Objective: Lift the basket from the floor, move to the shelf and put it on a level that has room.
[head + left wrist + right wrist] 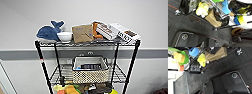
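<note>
The basket point(90, 70) stands on the shelf point(87, 44), on the wire-grid level point(119, 74) second from the top; its long axis runs side to side, across the rack's width, with one long woven wall facing the head camera and the open mouth upward; it sits level, towards the front edge of the tier and roughly midway between the posts. Inside the pale lining lie dark, flat things, too blurred to name, perhaps small boxes. Above it, the top tier carries a blue plush whale point(48, 31), a white bowl point(64, 36) just beside it, a brown cardboard piece point(82, 33) leaning upright, and pale cartons point(124, 33) tilted at the right end; below the basket, yellow and orange soft things point(67, 89) crowd the next tier.

In the left wrist view, the camera looks down on the floor point(189, 26), dark carpet with a thin red line, and on the rack's lowest part, where a brown cardboard box point(212, 18) and a yellow plush toy point(202, 9) lie; the right wrist view shows the same box point(216, 53) and yellow toy point(201, 59) from the other side, with a caster wheel point(239, 51) on the carpet. Both wrist cameras sit low, well above the carpet and apart from the rack; whether either arm's fingers are spread or closed, I cannot tell.
</note>
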### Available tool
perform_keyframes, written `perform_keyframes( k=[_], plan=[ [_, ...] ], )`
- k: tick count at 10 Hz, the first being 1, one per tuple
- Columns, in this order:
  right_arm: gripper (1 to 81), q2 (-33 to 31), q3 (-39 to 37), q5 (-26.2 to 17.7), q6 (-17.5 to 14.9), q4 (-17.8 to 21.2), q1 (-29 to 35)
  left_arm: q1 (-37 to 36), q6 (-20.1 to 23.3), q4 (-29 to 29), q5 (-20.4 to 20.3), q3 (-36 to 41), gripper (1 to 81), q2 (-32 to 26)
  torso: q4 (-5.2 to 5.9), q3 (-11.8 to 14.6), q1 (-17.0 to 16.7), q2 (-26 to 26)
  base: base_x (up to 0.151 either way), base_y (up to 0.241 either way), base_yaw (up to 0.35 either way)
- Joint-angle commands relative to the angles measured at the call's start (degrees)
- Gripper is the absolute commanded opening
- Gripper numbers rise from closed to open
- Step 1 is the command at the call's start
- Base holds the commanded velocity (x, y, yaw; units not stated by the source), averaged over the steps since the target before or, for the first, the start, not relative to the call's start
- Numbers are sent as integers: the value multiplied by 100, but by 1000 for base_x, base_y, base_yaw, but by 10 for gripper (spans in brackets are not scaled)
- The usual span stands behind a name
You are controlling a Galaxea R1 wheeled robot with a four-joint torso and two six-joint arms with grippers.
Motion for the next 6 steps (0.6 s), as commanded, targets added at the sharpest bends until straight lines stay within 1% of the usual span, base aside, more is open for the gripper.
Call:
perform_keyframes(
  k=[1,4,6],
  plan=[
    [811,717,-946,61,-50,-440,-232,134,77,414,4,-817,811,553,0,0,7,0,0,0,0],
    [811,1377,-1887,70,-50,-607,-557,390,78,536,13,-1599,811,1098,0,0,7,-5,0,0,0],
    [811,1693,-2336,70,-50,-703,-768,478,77,580,66,-2109,811,1441,0,2,7,-6,0,0,0]
  ],
)
